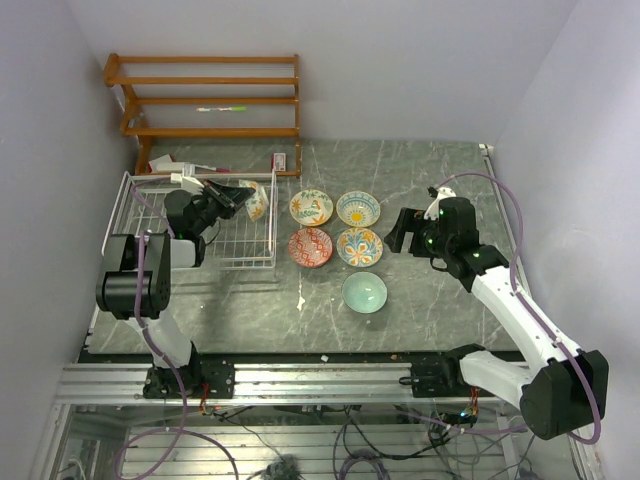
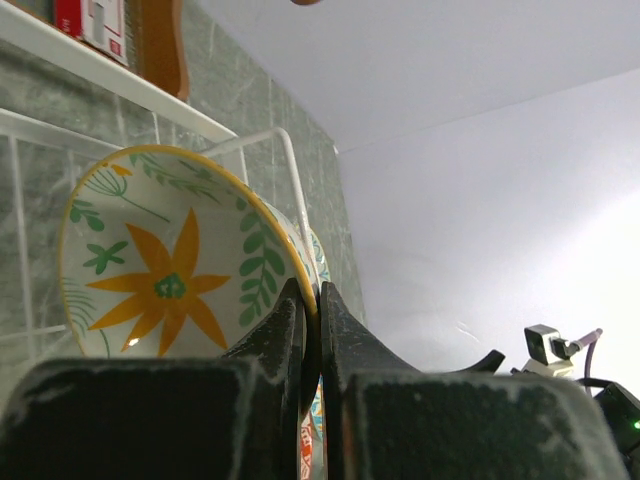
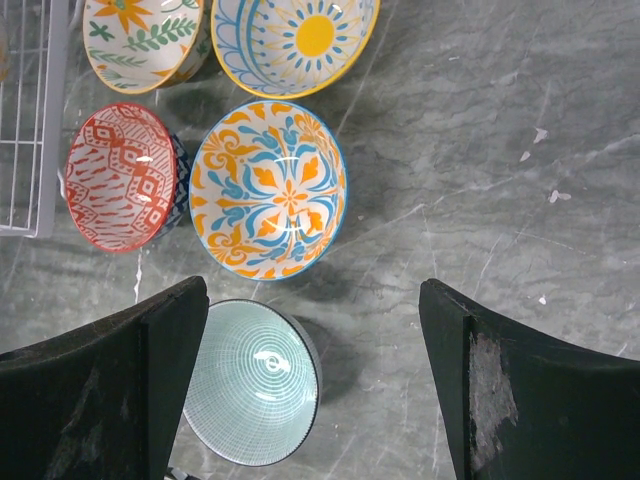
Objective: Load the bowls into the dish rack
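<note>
The left gripper (image 2: 311, 300) is pinched shut on the rim of a yellow-flowered bowl (image 2: 165, 270). It holds the bowl on edge over the dish rack (image 1: 272, 228), close to the right wall. Five other bowls (image 1: 359, 246) sit on the surface (image 1: 440, 180), right of the rack and left of the wide-open right gripper (image 3: 312, 310).

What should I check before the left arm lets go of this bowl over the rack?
1. Grip: ok. The left gripper is shut on the rim of the orange-flower bowl.
2. Placement: ok. In the top view the bowl hangs over the dish rack, near its right wall.
3. Bowl resting on the rack wires: cannot tell. No view shows the contact.
4. Space under the bowl: cannot tell. The arm hides that part of the rack.
5. Right gripper: ok. It is open, holds nothing, and is away from the rack.
6. Loading complete: not ok. Five bowls sit on the table.
</note>
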Available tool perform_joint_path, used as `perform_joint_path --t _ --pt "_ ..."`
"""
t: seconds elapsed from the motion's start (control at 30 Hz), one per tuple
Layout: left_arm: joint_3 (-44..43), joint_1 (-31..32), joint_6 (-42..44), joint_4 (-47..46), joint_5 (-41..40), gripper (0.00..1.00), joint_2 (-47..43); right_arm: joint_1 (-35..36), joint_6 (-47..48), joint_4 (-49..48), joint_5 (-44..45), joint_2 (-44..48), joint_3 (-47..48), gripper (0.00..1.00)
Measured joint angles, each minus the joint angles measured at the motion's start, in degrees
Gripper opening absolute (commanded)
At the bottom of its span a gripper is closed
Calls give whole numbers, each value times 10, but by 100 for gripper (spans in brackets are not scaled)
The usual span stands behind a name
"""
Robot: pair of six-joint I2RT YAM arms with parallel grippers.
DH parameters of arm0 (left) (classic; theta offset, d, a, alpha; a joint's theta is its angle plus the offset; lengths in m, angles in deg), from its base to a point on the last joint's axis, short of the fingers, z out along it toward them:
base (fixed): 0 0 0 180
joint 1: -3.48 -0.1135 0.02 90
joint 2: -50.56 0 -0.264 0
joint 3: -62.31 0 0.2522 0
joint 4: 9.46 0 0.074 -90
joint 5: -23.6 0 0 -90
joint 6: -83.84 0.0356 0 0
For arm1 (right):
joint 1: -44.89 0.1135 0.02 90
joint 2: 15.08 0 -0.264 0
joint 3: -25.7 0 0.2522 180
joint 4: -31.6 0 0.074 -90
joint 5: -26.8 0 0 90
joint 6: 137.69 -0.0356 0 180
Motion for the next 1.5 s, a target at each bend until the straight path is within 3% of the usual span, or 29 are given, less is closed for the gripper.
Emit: perform_joint_path --t 0.3,0.53,0.8,1.07,1.5 --pt "0 -24 2 -14 5 7 20 0 4 0 0 -7 0 87" --pt "-1 -32 -24 -115 17 10 76 0 5 0 0 -9 0 87" --pt "22 -62 -43 -170 37 30 91 0 6 0 5 -9 0 88" --pt "37 -105 -14 -111 36 47 97 0 6 0 5 -9 0 88" --pt "25 -113 50 -11 37 57 83 0 7 5 5 -7 3 88"
